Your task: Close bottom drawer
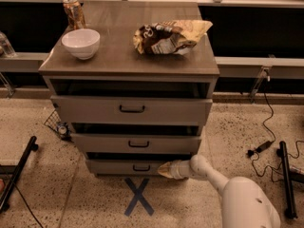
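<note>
Claw (162, 170) — pinched closed, empty — touches bottom drawer (114, 166) front, right of handle (141, 167).

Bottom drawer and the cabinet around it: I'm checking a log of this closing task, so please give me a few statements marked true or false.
1. The hand is at the front of the bottom drawer, right of its black handle. True.
2. A crumpled snack bag lies on the cabinet top, right of the white bowl. True.
3. The bowl sits inside the top drawer. False: it stands on the cabinet top, at the left.
4. The drink can stands in front of the bowl. False: it stands behind the bowl, at the rear left corner.
5. A blue tape X marks the floor before the cabinet. True.
</note>
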Robot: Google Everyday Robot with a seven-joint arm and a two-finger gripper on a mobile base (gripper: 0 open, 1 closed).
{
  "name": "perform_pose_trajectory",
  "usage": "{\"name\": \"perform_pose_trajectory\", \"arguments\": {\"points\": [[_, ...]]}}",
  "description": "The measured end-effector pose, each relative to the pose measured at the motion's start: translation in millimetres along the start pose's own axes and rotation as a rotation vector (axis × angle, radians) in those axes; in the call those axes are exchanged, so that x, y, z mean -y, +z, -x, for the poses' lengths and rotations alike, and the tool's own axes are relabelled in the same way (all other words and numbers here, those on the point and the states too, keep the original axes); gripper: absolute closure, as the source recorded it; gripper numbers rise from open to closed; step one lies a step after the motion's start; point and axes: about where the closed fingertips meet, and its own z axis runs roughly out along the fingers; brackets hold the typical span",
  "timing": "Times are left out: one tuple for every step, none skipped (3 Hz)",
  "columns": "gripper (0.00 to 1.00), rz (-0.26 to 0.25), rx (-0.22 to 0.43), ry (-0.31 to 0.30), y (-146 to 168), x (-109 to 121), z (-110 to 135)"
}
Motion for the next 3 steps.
{"name": "perform_pose_trajectory", "arguments": {"points": [[1.0, 0.0, 0.0, 0.0, -0.1, -0.1, 0.0], [1.0, 0.0, 0.0, 0.0, -0.2, -0.2, -0.1], [1.0, 0.06, -0.012, -0.014, -21.1, -16.0, -10.4]]}}
